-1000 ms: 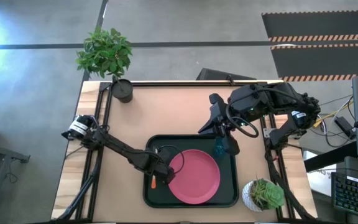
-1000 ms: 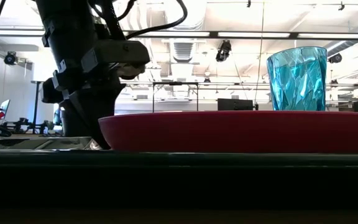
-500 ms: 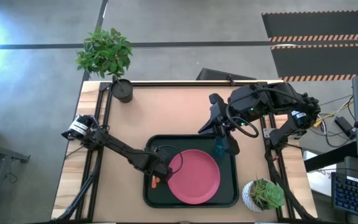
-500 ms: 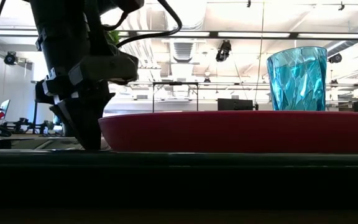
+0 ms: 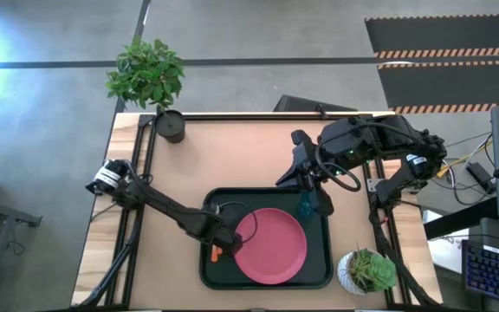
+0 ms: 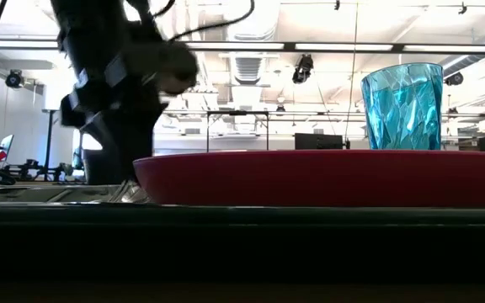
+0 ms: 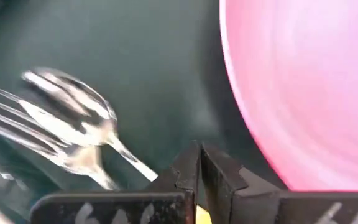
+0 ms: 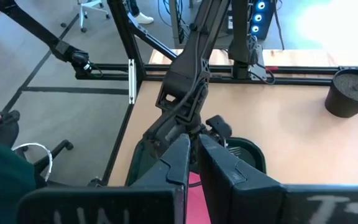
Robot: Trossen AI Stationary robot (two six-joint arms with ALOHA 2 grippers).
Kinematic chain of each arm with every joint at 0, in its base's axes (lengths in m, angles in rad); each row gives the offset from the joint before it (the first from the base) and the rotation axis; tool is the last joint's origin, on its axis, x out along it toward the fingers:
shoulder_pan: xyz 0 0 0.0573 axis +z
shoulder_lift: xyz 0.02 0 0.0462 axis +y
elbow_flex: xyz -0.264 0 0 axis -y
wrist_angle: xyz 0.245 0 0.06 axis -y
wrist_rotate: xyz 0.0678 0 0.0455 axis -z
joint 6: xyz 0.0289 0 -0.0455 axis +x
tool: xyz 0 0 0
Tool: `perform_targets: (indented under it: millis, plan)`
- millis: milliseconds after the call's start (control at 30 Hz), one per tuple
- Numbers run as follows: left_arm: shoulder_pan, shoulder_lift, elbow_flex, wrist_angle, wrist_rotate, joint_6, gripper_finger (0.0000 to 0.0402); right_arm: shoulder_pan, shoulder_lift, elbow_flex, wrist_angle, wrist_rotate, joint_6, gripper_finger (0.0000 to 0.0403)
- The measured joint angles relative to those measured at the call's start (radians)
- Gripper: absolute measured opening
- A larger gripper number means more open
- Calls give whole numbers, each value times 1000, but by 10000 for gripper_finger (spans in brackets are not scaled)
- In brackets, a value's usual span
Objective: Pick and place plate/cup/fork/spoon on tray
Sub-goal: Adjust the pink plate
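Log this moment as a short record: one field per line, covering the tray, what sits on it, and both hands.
tray: dark, on the table's near middle
plate: pink, lying flat in the tray
cup: teal, upright in the tray beside the plate's rim
spoon: lying on the tray floor beside the plate
fork: lying alongside the spoon
left hand: shut, low over the tray at the plate's left edge, above the cutlery
right hand: shut, next to the cup

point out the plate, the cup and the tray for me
plate (image 5: 271,245), high view, middle of its pink face
cup (image 6: 402,106), low view, middle of its teal side wall
tray (image 5: 267,282), high view, dark rim along the near edge, below the plate
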Motion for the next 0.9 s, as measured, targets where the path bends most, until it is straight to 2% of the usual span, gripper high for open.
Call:
perform_targets:
  millis: [133, 267, 467, 533, 900]
  plan:
    - [28, -38, 33, -126, -108, 26, 0, 0, 0, 0, 5, 0, 1, 22]
    - [98, -61, 31, -257, -174, 54, 0, 0, 0, 0, 9, 1, 0, 22]
    - [242, -62, 25, -224, -165, 261, 0, 0, 0, 0, 15, 0, -2, 22]
    - [272, -62, 28, -218, -150, 287, 0, 0, 0, 0, 15, -1, 12, 22]
    - [280, -62, 7, -214, -114, 338, 0, 0, 0, 0, 14, -6, 36, 22]
